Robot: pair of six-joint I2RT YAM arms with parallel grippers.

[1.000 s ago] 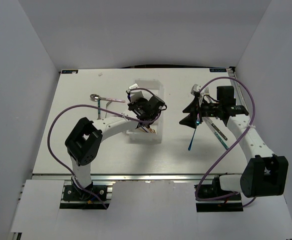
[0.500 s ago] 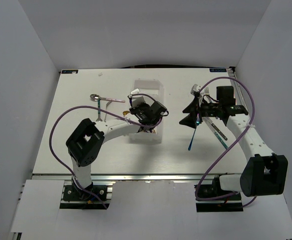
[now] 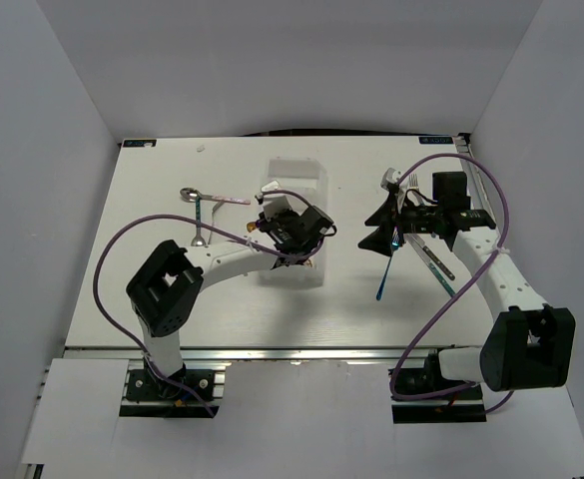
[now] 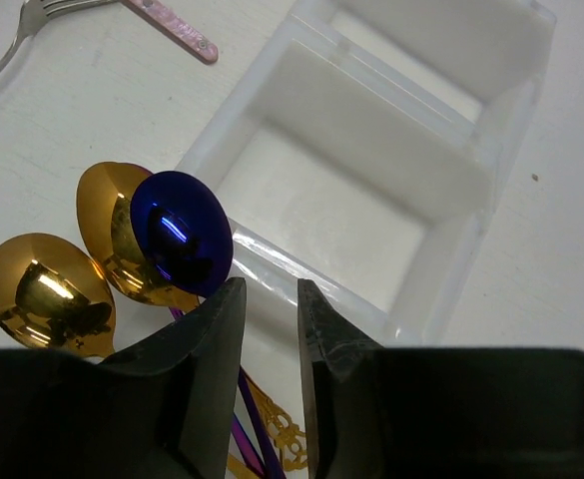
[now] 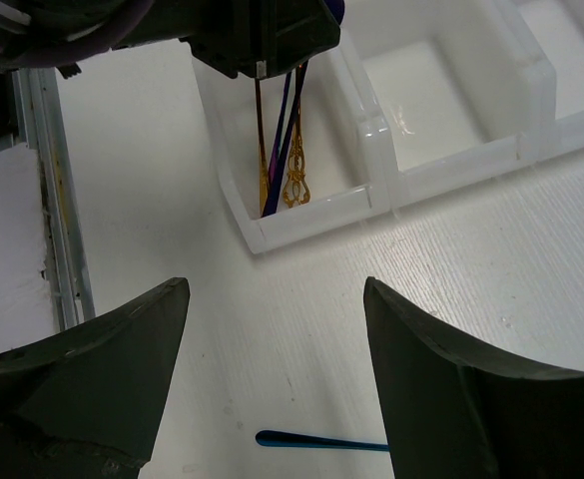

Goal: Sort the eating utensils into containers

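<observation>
**K:** Left-arm elbow has dropped toward 6 o'clock in the top view since a second ago, and the fingers of the left gripper (image 4: 269, 299) have eased apart. Right arm hasn't budged.

**M:** State of the left fingers?

**K:** Both black fingers (image 4: 212, 359) are slightly parted. The gap is narrow, the tray wall shows through it, and nothing sits in it at the tips. Can't tell if a pad touches a handle lower down.

**M:** Position?

**K:** Over the translucent white plastic divided tray (image 3: 297, 172), at its 6 o'clock end compartment.

**M:** What's in that compartment?

**K:** One iridescent blue-purple metal spoon (image 4: 182, 235) and two gold metal spoons (image 4: 47, 294). Handles point down into the compartment, tilted. In the left wrist view the bowls stick up past its wall, at 9 o'clock of the fingertips.

**M:** Right side?

**K:** The right gripper (image 5: 274, 299) hovers above the white table (image 3: 371, 324), at 3 o'clock of the tray and well apart from it. Its fingers (image 5: 102, 369) are spread wide with nothing between them.

**M:** Loose pieces?

**K:** A slim blue utensil (image 3: 385, 272) lies on the table at 6 o'clock of the right gripper. A silver knife with teal handle (image 3: 437, 261) lies at 5 o'clock. A pink-handled silver spoon (image 3: 219, 198) and a teal-handled silver spoon (image 3: 200, 222) lie at 9 o'clock of the tray, meeting at one end. Can't tell whether they cross or just touch.
</observation>
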